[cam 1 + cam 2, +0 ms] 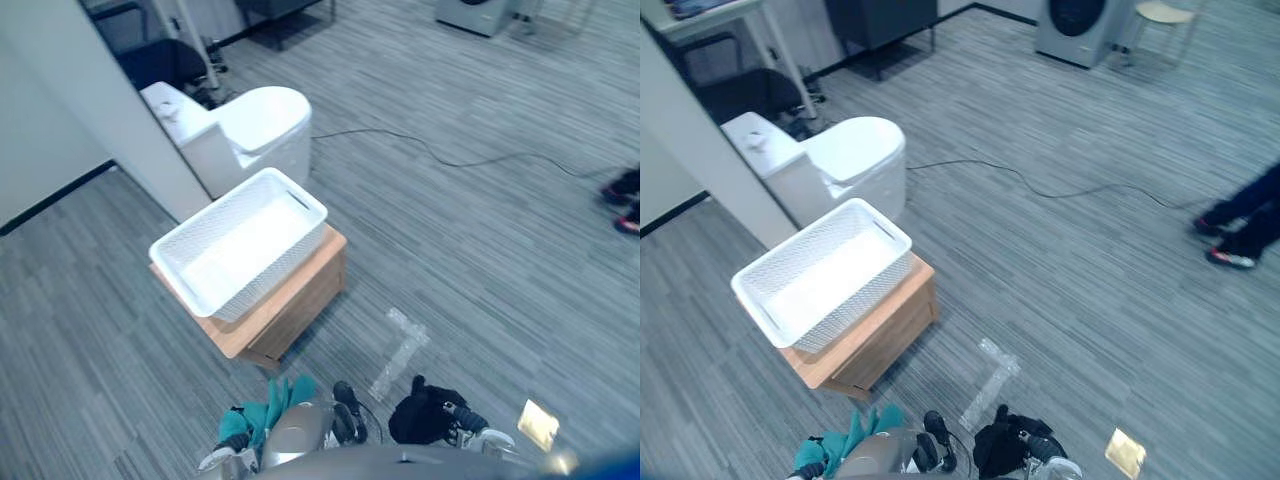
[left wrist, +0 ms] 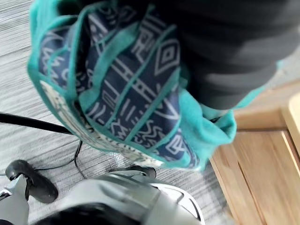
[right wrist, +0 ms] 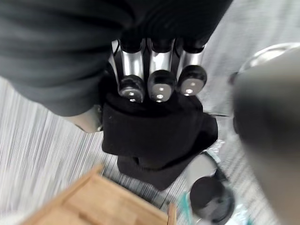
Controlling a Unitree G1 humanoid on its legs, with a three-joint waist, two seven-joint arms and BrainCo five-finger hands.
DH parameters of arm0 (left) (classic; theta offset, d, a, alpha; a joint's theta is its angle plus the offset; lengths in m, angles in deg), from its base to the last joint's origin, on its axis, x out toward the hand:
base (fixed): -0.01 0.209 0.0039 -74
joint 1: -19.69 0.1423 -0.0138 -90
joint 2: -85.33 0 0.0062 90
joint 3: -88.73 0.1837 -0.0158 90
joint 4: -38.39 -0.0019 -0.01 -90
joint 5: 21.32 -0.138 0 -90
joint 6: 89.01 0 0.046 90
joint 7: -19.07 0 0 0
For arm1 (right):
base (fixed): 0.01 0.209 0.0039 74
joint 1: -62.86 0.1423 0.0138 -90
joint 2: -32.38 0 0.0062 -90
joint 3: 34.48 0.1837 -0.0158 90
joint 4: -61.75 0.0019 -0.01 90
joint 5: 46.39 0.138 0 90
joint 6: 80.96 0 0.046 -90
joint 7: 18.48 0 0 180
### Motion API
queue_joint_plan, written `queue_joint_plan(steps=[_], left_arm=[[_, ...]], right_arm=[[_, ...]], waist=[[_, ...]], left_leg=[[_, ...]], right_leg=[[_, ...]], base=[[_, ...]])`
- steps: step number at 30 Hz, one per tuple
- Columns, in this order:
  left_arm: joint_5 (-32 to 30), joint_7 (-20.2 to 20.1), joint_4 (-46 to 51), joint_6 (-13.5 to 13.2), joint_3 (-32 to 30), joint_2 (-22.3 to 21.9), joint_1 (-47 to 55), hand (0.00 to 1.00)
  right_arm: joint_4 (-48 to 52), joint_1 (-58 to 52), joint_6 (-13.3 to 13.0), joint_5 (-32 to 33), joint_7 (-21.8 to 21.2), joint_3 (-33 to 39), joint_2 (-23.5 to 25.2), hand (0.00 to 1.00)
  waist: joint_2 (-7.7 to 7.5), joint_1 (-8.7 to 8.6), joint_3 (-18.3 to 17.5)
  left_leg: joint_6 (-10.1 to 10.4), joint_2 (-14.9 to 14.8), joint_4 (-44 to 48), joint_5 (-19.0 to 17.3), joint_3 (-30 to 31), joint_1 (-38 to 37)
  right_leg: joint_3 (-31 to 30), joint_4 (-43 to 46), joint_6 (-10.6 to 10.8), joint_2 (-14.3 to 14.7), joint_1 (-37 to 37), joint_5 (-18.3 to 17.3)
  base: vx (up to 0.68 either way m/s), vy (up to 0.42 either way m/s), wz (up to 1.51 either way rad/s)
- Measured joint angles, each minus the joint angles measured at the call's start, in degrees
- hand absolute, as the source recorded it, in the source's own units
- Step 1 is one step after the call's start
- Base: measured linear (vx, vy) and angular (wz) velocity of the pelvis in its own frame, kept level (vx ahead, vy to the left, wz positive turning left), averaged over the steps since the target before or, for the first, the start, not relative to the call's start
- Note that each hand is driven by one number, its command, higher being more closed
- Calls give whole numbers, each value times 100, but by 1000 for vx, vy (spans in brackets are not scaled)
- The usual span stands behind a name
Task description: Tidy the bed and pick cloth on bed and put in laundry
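A teal and navy patterned cloth (image 2: 126, 93) hangs bunched from my left hand (image 2: 234, 51), low at the bottom of the left eye view (image 1: 265, 410). My right hand (image 3: 159, 70) is shut on a black cloth (image 3: 154, 136), which shows beside it as a dark bundle (image 1: 425, 415). A white plastic laundry basket (image 1: 262, 278) stands empty on a low wooden table (image 1: 300, 290), a short way ahead and to the left of both hands.
A white toilet (image 1: 255, 125) stands behind the basket beside a grey wall (image 1: 60, 110). A person's shoes (image 1: 1240, 225) are at the far right. A washing machine (image 1: 1080, 25) stands at the back. A clear plastic strip (image 1: 400, 350) lies on the carpet.
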State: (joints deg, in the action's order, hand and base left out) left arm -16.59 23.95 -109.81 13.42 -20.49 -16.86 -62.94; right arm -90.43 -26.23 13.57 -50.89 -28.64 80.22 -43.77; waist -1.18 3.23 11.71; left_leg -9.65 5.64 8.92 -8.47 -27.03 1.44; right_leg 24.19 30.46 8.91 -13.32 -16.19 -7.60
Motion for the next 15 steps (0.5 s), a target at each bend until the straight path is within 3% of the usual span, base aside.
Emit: queue_joint_plan(steps=[1,2,5,6,8,10,12,13,14,15], left_arm=[[-178,-34,-62,-29,176,82,23,100],[-258,-84,-112,-35,288,138,16,100],[-426,-122,-164,-33,502,193,65,100],[-422,-123,-162,-40,652,239,58,100],[-411,-146,-157,-47,803,306,25,100],[-409,-202,-150,-39,791,306,-107,100],[-462,-207,-121,-38,711,260,-158,100],[-542,-215,-119,-37,659,246,-159,100],[-603,-206,-111,-36,531,226,-157,100],[-603,-193,-104,-37,369,241,-132,100]], right_arm=[[-14,16,-1,120,49,-94,-11,100],[-15,19,-3,197,79,-133,-13,100],[59,30,-188,386,122,-362,-59,100],[103,41,-255,451,117,-343,-49,100],[110,25,-305,546,67,-326,-22,100],[172,1,-304,627,53,-287,31,100],[280,-55,-317,787,38,-273,142,100],[283,-64,-323,821,14,-276,155,100],[268,-101,-328,859,-20,-275,169,100],[260,-171,-322,870,-69,-278,231,100]], waist=[[-51,-5,-21],[-61,-49,-24],[-36,-97,-59],[-22,-77,-64],[-44,-110,-82],[-43,-99,-95],[-14,-86,-117],[-30,-89,-126],[-95,-79,-165],[-241,-57,-234]], left_leg=[[3,126,-157,-3,243,-204],[2,190,-248,-2,456,-373],[-15,225,-527,16,955,-864],[-21,225,-588,47,1221,-1035],[8,192,-647,32,1708,-1256],[134,85,-665,-39,2199,-1347],[318,-85,-665,-149,2880,-1347],[363,-102,-659,-175,3012,-1349],[493,-91,-587,-255,3229,-1357],[760,-33,-332,-420,3045,-1288]], right_leg=[[-255,1439,-146,-251,596,122],[-345,2202,-215,-367,968,-43],[-552,2791,-291,-396,1884,-441],[-591,2659,-177,-389,2149,-617],[-652,2090,-259,-325,2423,-703],[-852,1248,-290,-79,2604,-714],[-1592,105,-330,471,2795,-696],[-1770,-107,-307,572,2814,-667],[-2077,-493,-385,720,2771,-581],[-2235,-1015,-571,681,2590,-140]], base=[[-18,198,103],[-92,180,104],[-204,163,91],[-275,165,108],[-269,135,134],[-266,85,140],[-173,-16,139],[-56,-115,128],[10,-177,119],[66,-225,126]])
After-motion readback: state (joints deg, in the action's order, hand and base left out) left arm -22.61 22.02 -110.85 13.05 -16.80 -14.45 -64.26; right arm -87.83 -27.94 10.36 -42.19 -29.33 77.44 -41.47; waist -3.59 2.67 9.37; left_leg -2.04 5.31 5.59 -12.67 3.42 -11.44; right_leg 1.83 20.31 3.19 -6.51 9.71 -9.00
